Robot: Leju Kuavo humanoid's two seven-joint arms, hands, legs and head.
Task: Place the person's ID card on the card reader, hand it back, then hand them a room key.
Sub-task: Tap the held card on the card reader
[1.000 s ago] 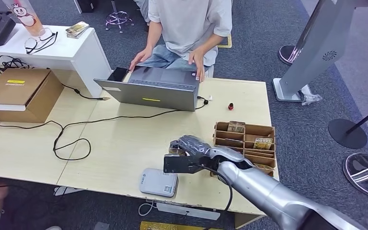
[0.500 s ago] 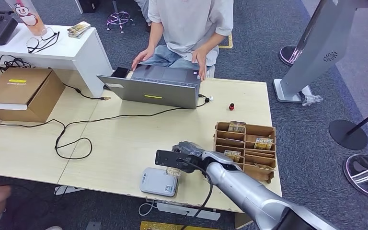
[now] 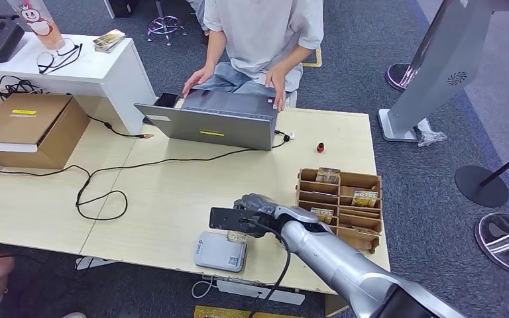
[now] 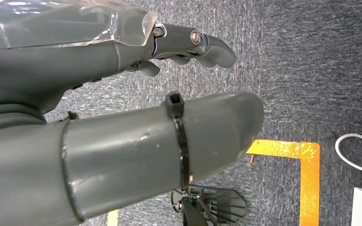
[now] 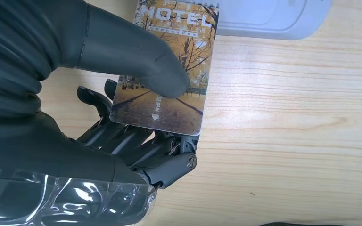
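Note:
My right hand (image 3: 258, 207) is low over the table's near edge and pinches a card (image 5: 169, 70) between thumb and fingers. The card shows an autumn road and the word MOTEL. Its far end overlaps the edge of the grey card reader (image 3: 220, 252), also seen as the card reader (image 5: 268, 19) in the right wrist view. In the head view the card (image 3: 236, 236) peeks out under the hand above the reader. My left hand (image 4: 122, 117) hangs over the dark carpet, its fingers apart and holding nothing. A person (image 3: 258, 33) sits across the table, hands on a laptop (image 3: 212, 122).
A cardboard organiser (image 3: 339, 202) with more cards stands just right of my right hand. A black cable (image 3: 106, 182) loops over the table's left half. A brown box (image 3: 30, 126) sits at far left, a small red object (image 3: 319, 147) near the laptop.
My right hand has moved down with the card. The person has not moved noticeably.

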